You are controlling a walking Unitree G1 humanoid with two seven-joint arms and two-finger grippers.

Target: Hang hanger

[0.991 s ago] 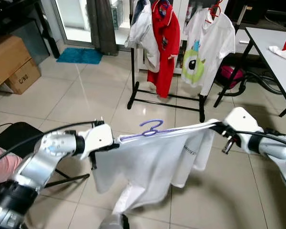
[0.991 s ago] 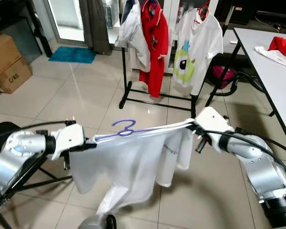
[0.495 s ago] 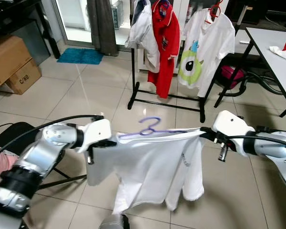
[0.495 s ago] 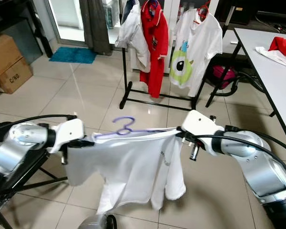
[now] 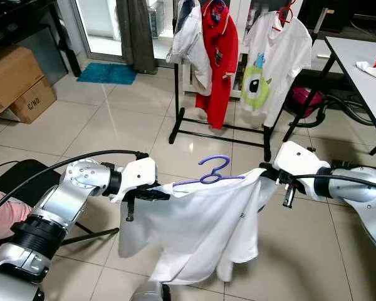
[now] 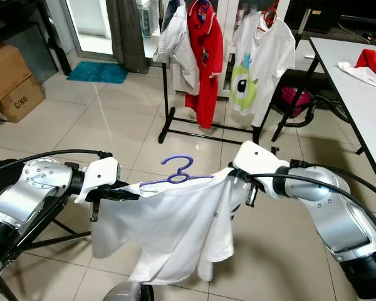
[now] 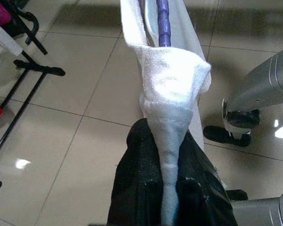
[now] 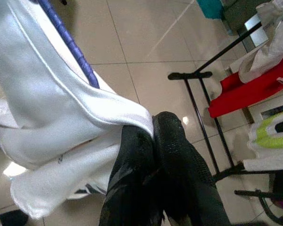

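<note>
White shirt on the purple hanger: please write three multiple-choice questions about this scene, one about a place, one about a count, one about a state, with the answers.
1. Where is the clothes rack?
A. ahead of the robot, beyond the held shirt
B. on the table
C. behind the cardboard boxes

2. How many garments hang on the rack?
A. one
B. three
C. six

3. How is the white shirt held?
A. lying on the floor
B. draped on the chair
C. stretched between both grippers, on the purple hanger

Answers:
1 A, the rack stands on the tiles beyond the shirt.
2 B, a white one, a red one and a white one with a green monster.
3 C, the left gripper and the right gripper each pinch a shoulder end.
</note>
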